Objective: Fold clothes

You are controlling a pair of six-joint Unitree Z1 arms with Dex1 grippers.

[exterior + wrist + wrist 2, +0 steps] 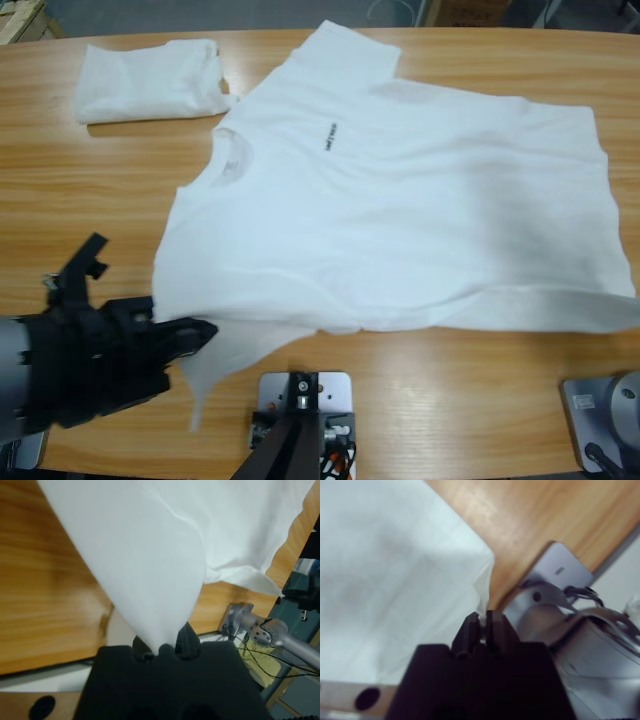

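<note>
White T-shirt lies spread across the long wooden table.

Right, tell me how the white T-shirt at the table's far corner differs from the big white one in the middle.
The far white T-shirt is folded into a compact bundle; the large white cotton T-shirt lies spread open. The spread one shows small black lettering on its chest; none shows on the folded one. The left gripper and right gripper pinch the spread one; the folded one lies untouched. Both are plain white on the wooden table.
</note>
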